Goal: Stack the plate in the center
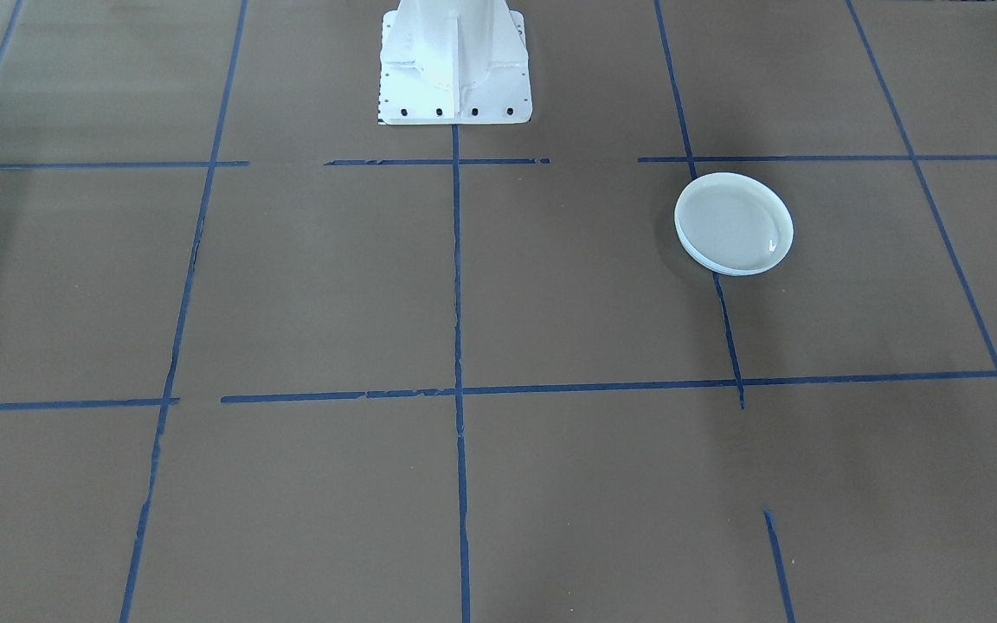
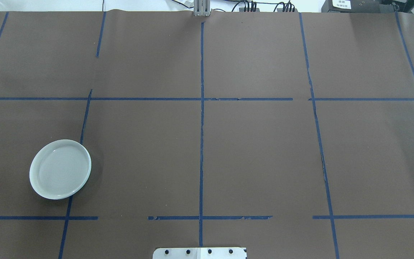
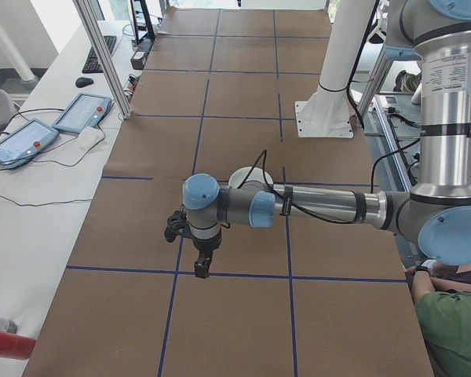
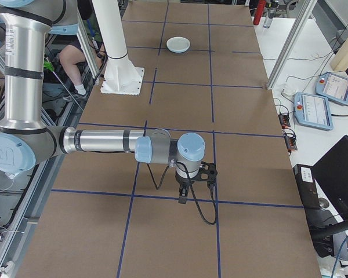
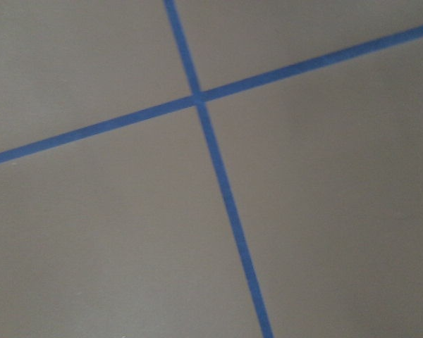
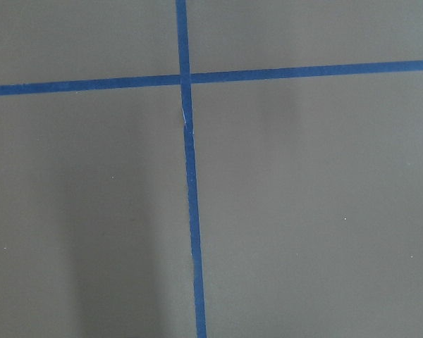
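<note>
The left fingers hang over the surface, away from the plate on that side. The right fingers are far off. I cannot tell if either is open.

Robot lab: taped table, teach pendants.

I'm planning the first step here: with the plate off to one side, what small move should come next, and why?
Probably swing the left gripper toward the plate. The plate sits on the robot's left, across a tape line, far from the table's middle, and neither arm is near it; the left one is closer.
</note>
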Robot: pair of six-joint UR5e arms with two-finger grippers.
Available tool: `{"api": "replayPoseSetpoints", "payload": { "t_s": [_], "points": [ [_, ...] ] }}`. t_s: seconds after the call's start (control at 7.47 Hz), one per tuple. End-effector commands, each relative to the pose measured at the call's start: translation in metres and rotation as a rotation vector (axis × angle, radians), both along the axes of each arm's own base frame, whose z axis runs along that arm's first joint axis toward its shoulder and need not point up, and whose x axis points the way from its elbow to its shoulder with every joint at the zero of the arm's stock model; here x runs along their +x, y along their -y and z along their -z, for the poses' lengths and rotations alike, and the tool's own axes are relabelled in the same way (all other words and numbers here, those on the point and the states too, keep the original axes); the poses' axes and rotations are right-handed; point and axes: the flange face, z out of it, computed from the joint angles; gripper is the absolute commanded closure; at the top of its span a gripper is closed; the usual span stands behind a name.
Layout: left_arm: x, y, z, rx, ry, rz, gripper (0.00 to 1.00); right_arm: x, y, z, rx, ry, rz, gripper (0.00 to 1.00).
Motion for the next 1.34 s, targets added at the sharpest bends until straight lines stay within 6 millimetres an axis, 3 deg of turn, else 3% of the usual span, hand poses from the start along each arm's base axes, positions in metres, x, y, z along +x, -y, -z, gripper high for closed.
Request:
{"api": "replayPoseSetpoints", "payload": {
  "t_s": [0.0, 1.2],
  "points": [
    [-0.0295, -0.0144, -0.0087, -0.065, -0.099, 0.068, 0.0, -0.0001, 0.0, 0.0, 0.0, 0.0, 0.0, 0.0],
    [-0.0281, -0.0142, -0.0025, -0.046, -0.108, 0.067, 0.0, -0.0001, 0.0, 0.0, 0.0, 0.0, 0.0, 0.0]
  ]
}}
